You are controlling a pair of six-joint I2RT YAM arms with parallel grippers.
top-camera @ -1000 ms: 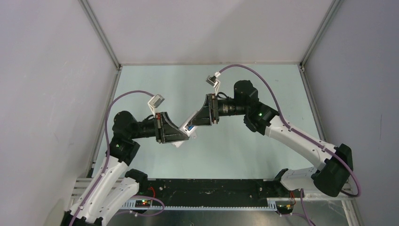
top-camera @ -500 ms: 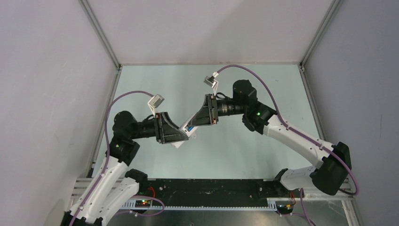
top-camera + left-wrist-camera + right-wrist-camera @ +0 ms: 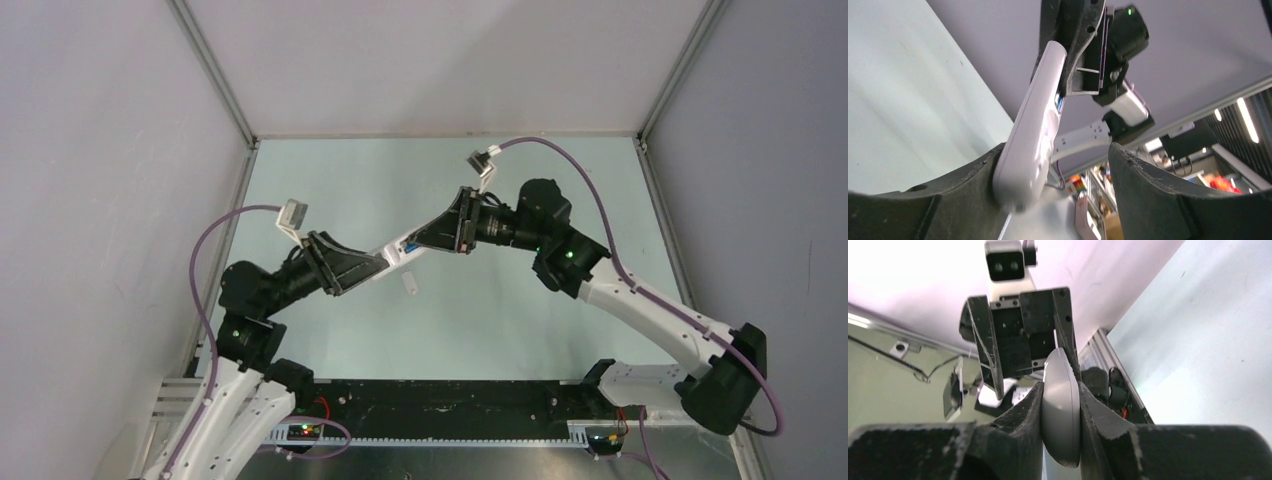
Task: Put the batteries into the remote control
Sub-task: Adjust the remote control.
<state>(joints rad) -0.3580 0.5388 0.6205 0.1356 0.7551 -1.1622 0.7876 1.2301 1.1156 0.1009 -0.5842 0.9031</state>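
Note:
The white remote control (image 3: 403, 251) hangs above the table between my two grippers. My right gripper (image 3: 420, 243) is shut on its far end; in the right wrist view its pads clamp the remote (image 3: 1060, 415) on both sides. My left gripper (image 3: 378, 262) is open around the near end. In the left wrist view the remote (image 3: 1033, 135) leans against one finger (image 3: 968, 190), and the other finger (image 3: 1153, 185) stands well apart. The blue battery (image 3: 1060, 103) shows in the remote's side, and also in the top view (image 3: 408, 243). The dark battery is hidden.
A small white flat piece (image 3: 408, 285) lies on the pale green table (image 3: 520, 330) just below the remote. Grey walls close the left, back and right sides. A black rail (image 3: 450, 400) runs along the near edge between the arm bases.
Both arms moved the remote up and toward the back. The left arm's elbow swung back toward the left wall. The small white piece now lies uncovered on the table.

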